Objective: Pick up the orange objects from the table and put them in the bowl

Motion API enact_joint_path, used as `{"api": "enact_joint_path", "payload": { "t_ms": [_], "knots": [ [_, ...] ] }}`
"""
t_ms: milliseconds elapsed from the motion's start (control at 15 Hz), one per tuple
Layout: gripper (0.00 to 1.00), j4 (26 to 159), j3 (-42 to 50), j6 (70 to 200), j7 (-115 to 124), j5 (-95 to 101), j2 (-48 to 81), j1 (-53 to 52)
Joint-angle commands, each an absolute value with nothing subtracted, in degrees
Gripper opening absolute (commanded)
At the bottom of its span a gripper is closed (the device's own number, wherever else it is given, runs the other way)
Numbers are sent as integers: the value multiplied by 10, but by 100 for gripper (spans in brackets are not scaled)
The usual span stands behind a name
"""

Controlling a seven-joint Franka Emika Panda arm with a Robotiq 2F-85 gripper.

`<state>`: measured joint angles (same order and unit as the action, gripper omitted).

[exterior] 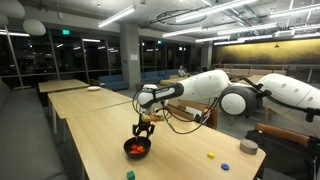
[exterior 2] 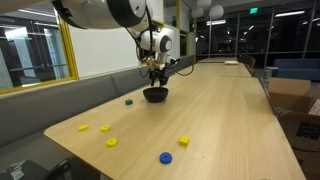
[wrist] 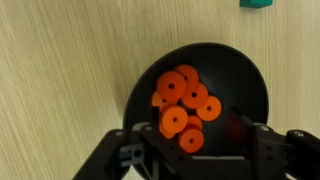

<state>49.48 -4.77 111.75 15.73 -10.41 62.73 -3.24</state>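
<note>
We see the pincer (wrist: 200, 142) hanging just above the black bowl (wrist: 240, 70). Its jaws are spread wide, one to each side of the heap inside, and as far as we can tell they pinch nothing. The orange discs (wrist: 185, 100) lie piled in the bowl, crowded toward the side nearer the wrist camera. One looks larger than the rest, and we cannot say whether it rests on top of the heap or sits higher.

In both exterior views the bowl (exterior: 128, 150) (exterior 2: 154, 95) stands on the pale wooden surface (exterior: 95, 125) (exterior 2: 225, 110), directly under the pincer (exterior: 143, 130) (exterior 2: 156, 75).

The main risk, in our judgement, is the exit. The jaws hang low over the bowl, so a sideways move before a clean rise could catch the rim. The bowl looks small and light on smooth wood, so it may slide or tip and scatter the discs. The heap leans toward one wall, which makes a spill more likely there.

The second risk is a wrong pick. A teal piece (wrist: 255, 4) lies just beside the bowl, and yellow pieces (exterior 2: 104, 127) and a blue piece (exterior 2: 165, 157) lie well apart from it. None of these belongs in the bowl. We cannot tell from here whether any orange disc is left on the surface.
</note>
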Motion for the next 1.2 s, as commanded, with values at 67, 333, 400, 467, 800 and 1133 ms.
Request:
{"api": "enact_joint_path", "payload": {
  "t_ms": [67,333,400,467,800,1133],
  "knots": [
    [100,444,-38,993,155,-89,614,-39],
    [100,505,-30,938,163,-65,524,-38],
    [100,522,-29,929,165,-61,500,-37],
    [100,541,-26,924,171,-58,475,-37],
    [100,672,-18,937,181,-66,348,-34],
    [100,798,-12,947,195,-72,239,-32]
  ]
}}
